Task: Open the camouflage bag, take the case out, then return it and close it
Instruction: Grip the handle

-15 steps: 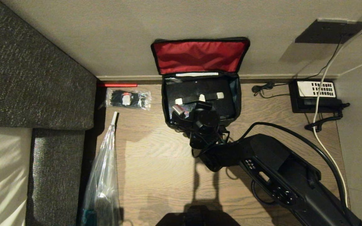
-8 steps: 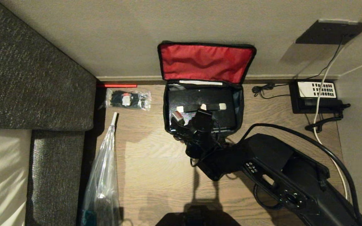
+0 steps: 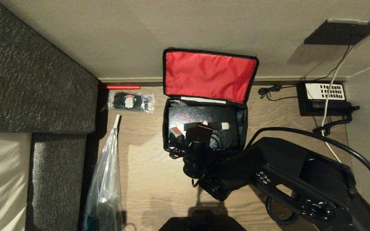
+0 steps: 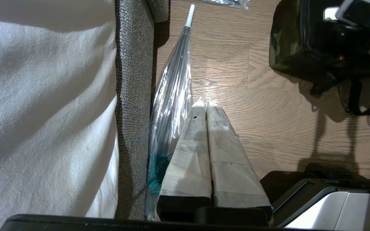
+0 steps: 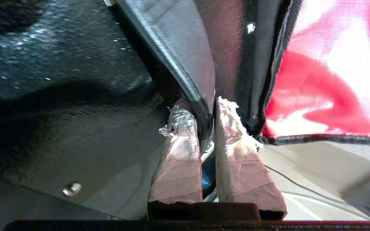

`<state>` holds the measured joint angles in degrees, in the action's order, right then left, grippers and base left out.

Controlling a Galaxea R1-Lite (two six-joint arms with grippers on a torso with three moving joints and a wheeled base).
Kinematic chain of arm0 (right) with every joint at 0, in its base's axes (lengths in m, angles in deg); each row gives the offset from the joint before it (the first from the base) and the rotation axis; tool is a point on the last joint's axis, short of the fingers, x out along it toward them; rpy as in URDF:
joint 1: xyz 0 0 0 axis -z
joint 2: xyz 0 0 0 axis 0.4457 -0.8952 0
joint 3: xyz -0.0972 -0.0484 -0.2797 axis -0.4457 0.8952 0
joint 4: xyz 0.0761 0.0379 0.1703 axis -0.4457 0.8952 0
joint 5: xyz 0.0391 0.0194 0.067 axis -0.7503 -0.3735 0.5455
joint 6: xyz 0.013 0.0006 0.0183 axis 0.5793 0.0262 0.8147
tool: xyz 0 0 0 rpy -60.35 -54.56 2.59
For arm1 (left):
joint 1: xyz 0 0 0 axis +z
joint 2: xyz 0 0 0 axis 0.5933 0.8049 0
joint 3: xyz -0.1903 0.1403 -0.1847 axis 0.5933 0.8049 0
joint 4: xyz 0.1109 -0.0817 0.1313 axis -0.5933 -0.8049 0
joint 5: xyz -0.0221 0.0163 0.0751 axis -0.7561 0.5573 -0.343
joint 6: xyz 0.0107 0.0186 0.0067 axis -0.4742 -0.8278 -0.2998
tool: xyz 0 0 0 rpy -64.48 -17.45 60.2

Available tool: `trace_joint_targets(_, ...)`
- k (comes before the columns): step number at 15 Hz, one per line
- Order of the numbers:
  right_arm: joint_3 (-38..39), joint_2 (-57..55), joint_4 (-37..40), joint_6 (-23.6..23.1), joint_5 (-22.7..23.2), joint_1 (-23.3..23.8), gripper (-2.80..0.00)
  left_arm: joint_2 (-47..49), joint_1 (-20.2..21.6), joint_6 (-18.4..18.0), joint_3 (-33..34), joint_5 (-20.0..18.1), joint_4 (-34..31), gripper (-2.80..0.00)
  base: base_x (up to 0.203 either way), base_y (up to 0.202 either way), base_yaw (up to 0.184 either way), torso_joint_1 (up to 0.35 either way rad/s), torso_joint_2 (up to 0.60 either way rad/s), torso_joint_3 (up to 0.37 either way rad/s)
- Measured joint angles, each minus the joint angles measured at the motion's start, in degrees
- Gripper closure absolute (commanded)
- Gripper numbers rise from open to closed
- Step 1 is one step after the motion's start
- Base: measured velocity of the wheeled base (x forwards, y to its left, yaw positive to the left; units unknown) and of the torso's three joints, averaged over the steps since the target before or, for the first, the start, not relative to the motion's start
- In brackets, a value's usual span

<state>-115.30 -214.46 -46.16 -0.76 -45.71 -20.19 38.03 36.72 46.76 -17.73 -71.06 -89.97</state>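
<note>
Camouflage bag [image 3: 243,128] on the wood floor [image 3: 146,166] against the wall [image 3: 140,38], long axis running side to side along the baseboard, mouth facing up, red-lined lid [image 3: 208,76] flipped back and leaning on the wall. Case [image 3: 198,115] lying flat inside the bag, long axis parallel to the bag's, handle [image 3: 218,125] with pale ends on its upper face; near half of it hidden under the arm. Right gripper [image 3: 201,125] reaching over the bag's near rim, taped fingers [image 5: 178,150] pinched on the handle in the right wrist view, only a narrow gap between them filled by the black strip. Left gripper [image 4: 205,106] parked high beside the grey sofa [image 4: 133,96] and a clear folded umbrella [image 4: 172,93], pads pressed together, nothing between. Desk telephone [image 3: 323,98] at the right, partly crossed by a white cable [image 3: 329,93].
</note>
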Motion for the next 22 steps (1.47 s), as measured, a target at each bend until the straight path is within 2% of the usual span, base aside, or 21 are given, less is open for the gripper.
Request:
trace_joint_targets(7,5.8,3.6,-1.5,1.9,-0.2,-0.3,0.0,0.0,0.0,0.0,0.0,0.0,0.0,0.0,0.0,0.0,0.0,0.0,0.0,0.0)
trace_joint_targets(10,6.5,2.6,-0.8,6.6,-0.4,-0.9,0.0,0.0,0.0,0.0,0.0,0.0,0.0,0.0,0.0,0.0,0.0,0.0,0.0,0.0)
trace_joint_targets(11,6.4,2.2,-0.5,7.1,-0.4,-1.0,-0.89,0.0,0.0,0.0,0.0,0.0,0.0,0.0,0.0,0.0,0.0,0.0,0.0,0.0)
trace_joint_targets(12,6.4,1.9,0.0,7.3,-0.4,-1.0,-2.8,0.0,0.0,0.0,0.0,0.0,0.0,0.0,0.0,0.0,0.0,0.0,0.0,0.0)
trace_joint_targets(17,8.4,0.8,5.1,14.6,-0.1,-1.6,-2.8,0.0,0.0,0.0,0.0,0.0,0.0,0.0,0.0,0.0,0.0,0.0,0.0,0.0)
trace_joint_targets(22,18.0,7.2,7.5,19.7,2.2,-2.1,-2.8,0.0,0.0,0.0,0.0,0.0,0.0,0.0,0.0,0.0,0.0,0.0,0.0,0.0)
